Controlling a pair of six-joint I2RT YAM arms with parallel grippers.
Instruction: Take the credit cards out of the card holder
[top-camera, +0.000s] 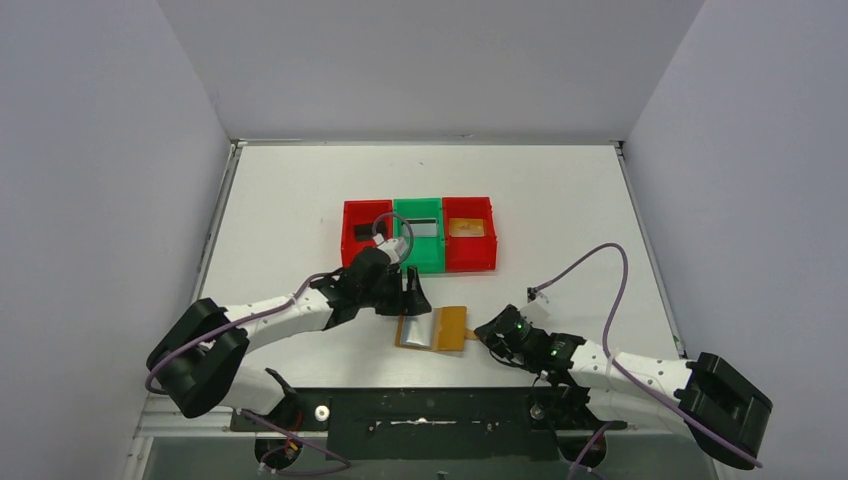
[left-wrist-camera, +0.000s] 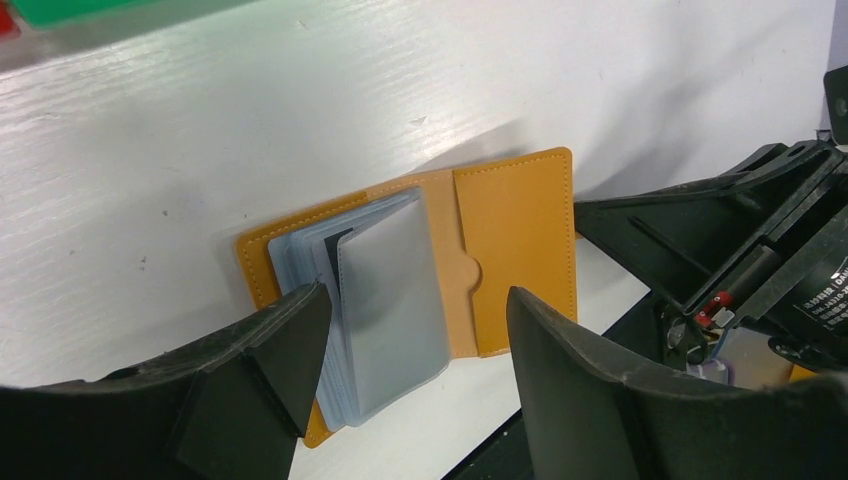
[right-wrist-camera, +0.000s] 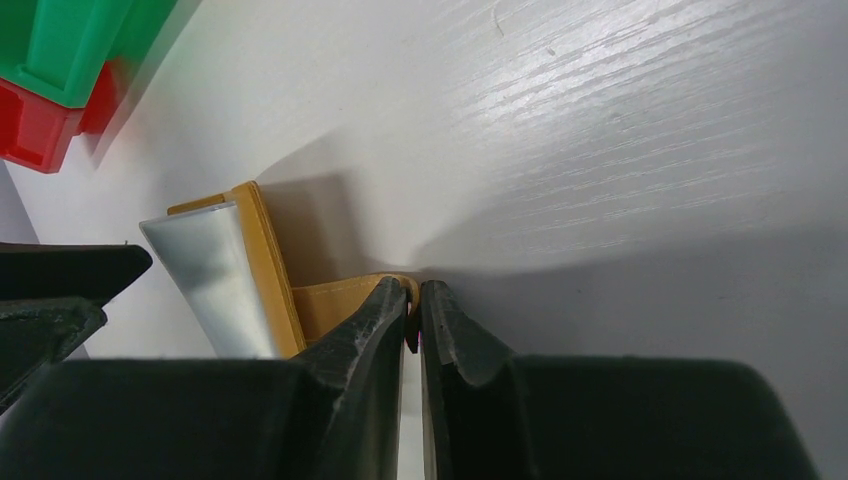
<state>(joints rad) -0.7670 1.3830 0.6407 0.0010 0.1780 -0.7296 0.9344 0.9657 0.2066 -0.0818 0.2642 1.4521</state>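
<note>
The orange-tan card holder lies open on the white table near the front edge. Its pale blue-grey plastic sleeves fan up on the left half, with a dark card edge showing between them. My left gripper is open and empty, hovering just above the holder's far-left part, its fingers straddling the sleeves. My right gripper is shut on the holder's little side tab at its right edge. The holder also shows in the right wrist view.
Three joined bins stand behind the holder: a red bin with a dark item, a green bin, and a red bin with a tan item. The table's front edge and black base rail lie just below the holder.
</note>
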